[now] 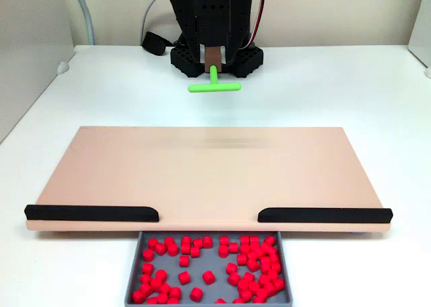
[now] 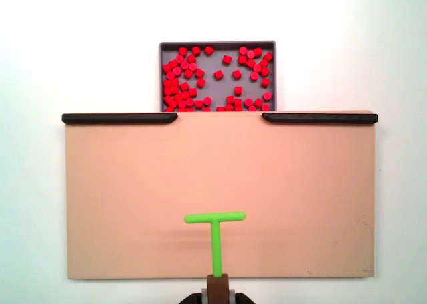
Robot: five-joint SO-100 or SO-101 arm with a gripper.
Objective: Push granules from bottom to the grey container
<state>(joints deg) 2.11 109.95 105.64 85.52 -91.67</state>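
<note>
The grey container point(image 1: 132, 270) sits on the white tabletop point(image 1: 350, 91), butted against the edge of the tan board point(image 1: 202, 172) at the gap between the two black strips point(image 2: 120, 118). All the granules point(image 1: 252, 256) lie inside it, several dozen red pellets, too many to count exactly, thicker on the right in a fixed view point(image 1: 262, 260) and on the left in another fixed view point(image 2: 179, 84). The board's surface is bare of pellets. The tool point(image 1: 214, 59) is closed around one green T-shaped pusher point(image 2: 215, 232), whose crossbar hangs over the board's far side from the container.
</note>
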